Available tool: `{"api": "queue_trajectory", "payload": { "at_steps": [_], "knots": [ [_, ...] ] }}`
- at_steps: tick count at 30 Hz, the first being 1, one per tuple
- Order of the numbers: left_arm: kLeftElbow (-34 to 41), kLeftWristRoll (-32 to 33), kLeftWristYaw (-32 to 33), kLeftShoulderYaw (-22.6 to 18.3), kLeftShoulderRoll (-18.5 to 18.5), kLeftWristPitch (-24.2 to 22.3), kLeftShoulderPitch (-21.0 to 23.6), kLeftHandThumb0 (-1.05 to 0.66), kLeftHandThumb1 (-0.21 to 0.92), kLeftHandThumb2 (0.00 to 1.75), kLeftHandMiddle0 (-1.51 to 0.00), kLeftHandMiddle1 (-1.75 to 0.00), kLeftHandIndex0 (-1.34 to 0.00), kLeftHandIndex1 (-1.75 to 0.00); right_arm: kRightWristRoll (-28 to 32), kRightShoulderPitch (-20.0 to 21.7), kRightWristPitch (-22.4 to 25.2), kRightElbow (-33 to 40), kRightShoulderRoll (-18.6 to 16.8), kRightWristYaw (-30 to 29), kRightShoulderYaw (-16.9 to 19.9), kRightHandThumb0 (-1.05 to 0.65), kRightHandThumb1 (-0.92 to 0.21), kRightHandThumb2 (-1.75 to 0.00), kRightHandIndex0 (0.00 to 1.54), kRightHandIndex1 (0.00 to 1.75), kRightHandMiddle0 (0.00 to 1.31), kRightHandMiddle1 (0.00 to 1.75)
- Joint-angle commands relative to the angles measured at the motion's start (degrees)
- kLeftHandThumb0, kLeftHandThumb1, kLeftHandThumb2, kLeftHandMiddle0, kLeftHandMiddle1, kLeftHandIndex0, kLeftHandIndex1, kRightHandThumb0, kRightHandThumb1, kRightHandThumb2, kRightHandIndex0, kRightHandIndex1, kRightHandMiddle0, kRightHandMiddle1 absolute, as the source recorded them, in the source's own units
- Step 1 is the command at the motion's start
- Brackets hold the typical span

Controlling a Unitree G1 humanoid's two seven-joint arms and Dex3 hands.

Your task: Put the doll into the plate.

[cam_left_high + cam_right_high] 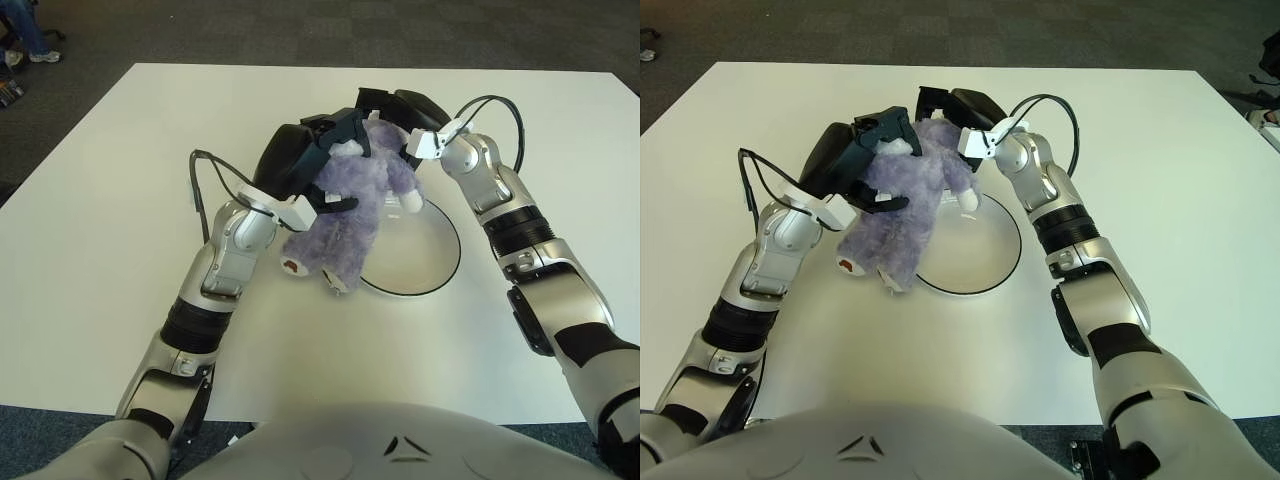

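Note:
A purple plush doll (350, 210) with white paws hangs upright between both hands, its feet just off the table at the left rim of the white plate (435, 265). My left hand (310, 160) grips the doll's left side and head. My right hand (390, 115) holds it from behind at the head and shoulder. The plate, white with a dark rim, lies flat to the right of the doll and is partly hidden by it.
The white table (120, 200) spreads around the plate, with dark carpet beyond its edges. A person's feet (30, 45) show at the far left corner of the floor.

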State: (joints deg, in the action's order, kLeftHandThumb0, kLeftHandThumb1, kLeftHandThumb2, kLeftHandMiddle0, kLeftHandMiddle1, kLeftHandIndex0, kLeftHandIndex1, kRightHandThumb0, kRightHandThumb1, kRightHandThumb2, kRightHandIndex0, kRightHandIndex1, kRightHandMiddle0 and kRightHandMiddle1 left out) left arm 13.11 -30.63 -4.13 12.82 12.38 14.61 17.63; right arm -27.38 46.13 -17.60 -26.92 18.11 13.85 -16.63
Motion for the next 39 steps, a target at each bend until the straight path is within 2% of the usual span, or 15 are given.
{"api": "queue_trajectory", "payload": {
  "at_steps": [1,6,10,12,16,17,23,28,31,34,39],
  "knots": [
    [0.55,1.16,0.68,-0.31,-0.69,-0.28,-0.66,-0.43,0.48,0.99,-0.69,-1.75,-0.58,-1.59,0.90,0.00,1.22,2.58,-0.50,-0.72,0.95,0.00,-0.07,-1.55,0.71,1.69,0.71,1.67],
    [-0.83,2.16,4.08,-1.07,-2.17,2.75,-1.27,-0.41,0.58,0.84,-0.57,-1.75,-0.53,-1.57,1.26,-0.67,6.46,6.73,-0.77,1.12,1.61,0.00,-0.08,-1.55,0.70,1.70,0.70,1.67],
    [-2.26,3.82,5.46,-1.52,-2.80,4.93,-1.49,-0.40,0.66,0.73,-0.43,-1.75,-0.49,-1.56,0.35,-0.87,8.20,8.72,-0.30,1.04,1.59,0.00,-0.08,-1.55,0.70,1.70,0.70,1.68],
    [-2.92,4.44,5.97,-1.73,-2.99,5.82,-1.49,-0.59,0.61,0.69,-0.39,-1.75,-0.24,-1.57,-0.08,-1.00,8.63,9.37,-0.16,0.69,1.57,-0.01,-0.08,-1.55,0.69,1.70,0.70,1.68],
    [-4.44,3.90,8.33,-2.37,-3.26,8.24,-1.26,-0.76,0.65,0.63,-0.34,-1.75,-0.08,-1.50,-0.19,-1.26,7.72,9.97,0.17,-0.25,1.72,-0.01,-0.08,-1.55,0.69,1.70,0.70,1.68],
    [-4.70,3.56,8.87,-2.47,-3.29,8.68,-1.20,-0.80,0.70,0.58,-0.32,-1.75,-0.05,-1.47,-0.25,-1.27,7.54,10.03,0.29,-0.34,1.67,-0.01,-0.09,-1.54,0.69,1.70,0.69,1.67],
    [-6.45,2.19,11.73,-3.04,-3.36,10.97,-0.86,-0.88,0.88,0.42,-0.28,-1.75,-0.02,-1.39,0.03,-1.65,7.21,11.15,1.74,-0.47,2.31,-0.01,-0.09,-1.53,0.69,1.70,0.69,1.67],
    [-8.16,1.70,13.30,-3.30,-3.24,13.10,-0.25,-0.86,0.91,0.42,-0.25,-1.75,-0.01,-1.38,-0.43,-4.68,11.03,18.68,3.81,0.64,4.25,-0.01,-0.09,-1.53,0.69,1.70,0.69,1.67],
    [-9.68,0.99,14.61,-3.64,-2.93,14.95,0.37,-0.85,0.92,0.49,-0.23,-1.73,-0.03,-1.39,-1.59,-6.75,13.79,22.99,4.43,1.17,4.59,-0.01,-0.09,-1.53,0.70,1.69,0.70,1.66],
    [-10.51,0.87,14.95,-3.74,-2.76,15.83,0.70,-0.83,0.92,0.54,-0.24,-1.70,-0.04,-1.42,-1.02,-8.14,16.32,25.02,3.85,1.61,4.91,-0.01,-0.08,-1.53,0.71,1.68,0.71,1.65],
    [-11.24,0.90,14.95,-3.82,-2.60,16.52,1.05,-0.82,0.92,0.59,-0.26,-1.70,-0.07,-1.46,-0.84,-9.61,17.33,26.40,4.12,1.56,5.05,-0.01,-0.07,-1.53,0.72,1.67,0.72,1.64]
  ]
}}
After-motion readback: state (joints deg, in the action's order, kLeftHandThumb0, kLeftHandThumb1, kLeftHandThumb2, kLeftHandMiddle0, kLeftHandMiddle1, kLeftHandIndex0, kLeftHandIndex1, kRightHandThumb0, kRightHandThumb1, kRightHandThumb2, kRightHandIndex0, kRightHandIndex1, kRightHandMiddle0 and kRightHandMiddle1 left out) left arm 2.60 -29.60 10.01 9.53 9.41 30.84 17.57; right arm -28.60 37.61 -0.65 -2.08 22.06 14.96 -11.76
